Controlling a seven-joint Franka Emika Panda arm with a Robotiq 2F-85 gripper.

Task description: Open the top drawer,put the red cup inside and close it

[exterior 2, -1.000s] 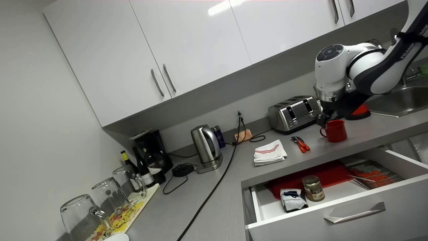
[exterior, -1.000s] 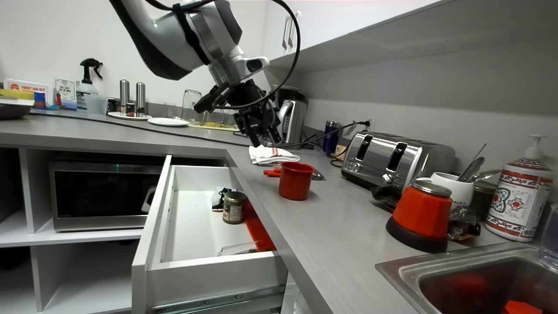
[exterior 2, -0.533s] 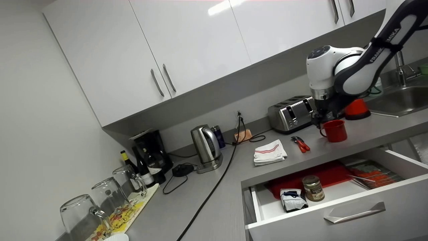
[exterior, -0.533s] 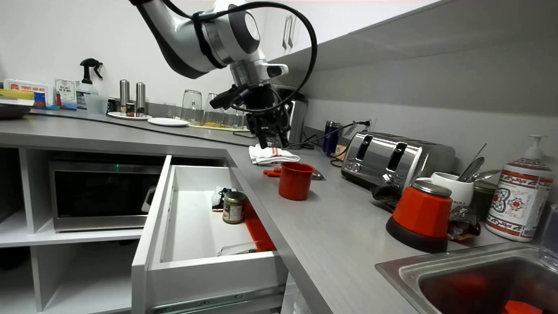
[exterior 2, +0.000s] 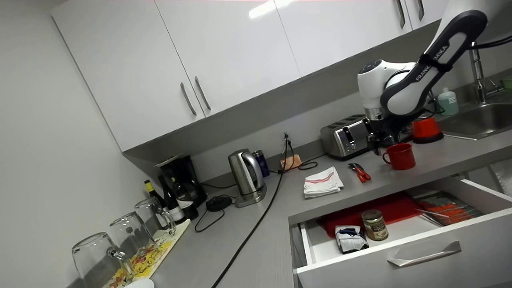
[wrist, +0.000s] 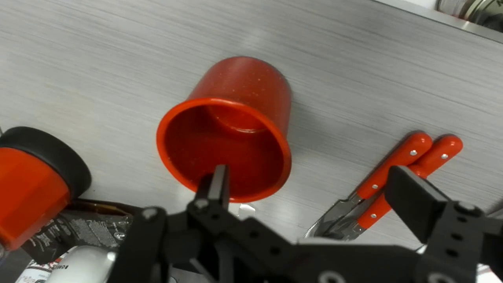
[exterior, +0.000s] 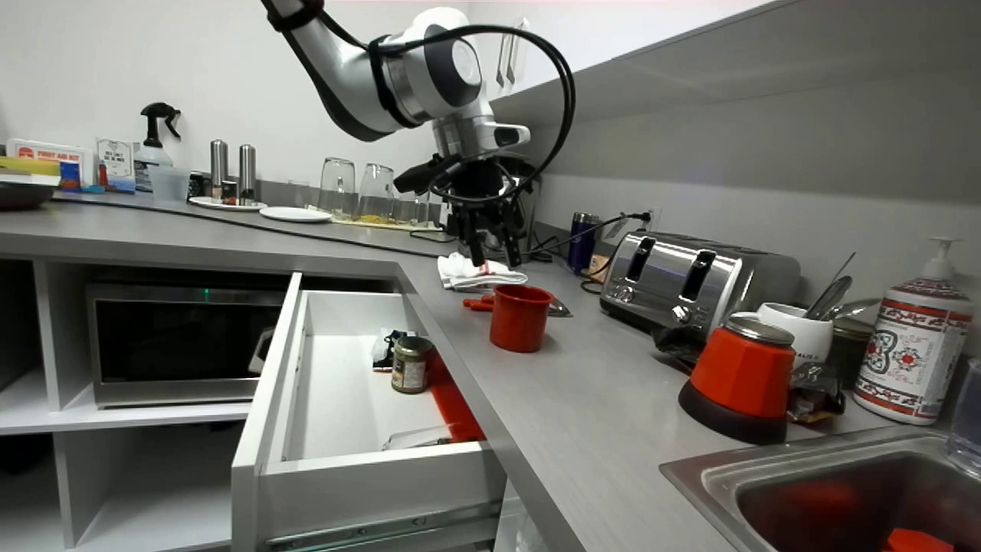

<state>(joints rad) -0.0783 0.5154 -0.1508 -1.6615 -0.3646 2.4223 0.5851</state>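
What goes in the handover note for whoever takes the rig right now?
End effector: open, holding nothing, above the counter close to the red cup.
Things: the red cup stands upright on the counter, not in the top drawer; the top drawer is pulled open, with a jar and a packet among its contents.
Done: top drawer open.
Left: grasp the red cup, set it inside, close the top drawer.
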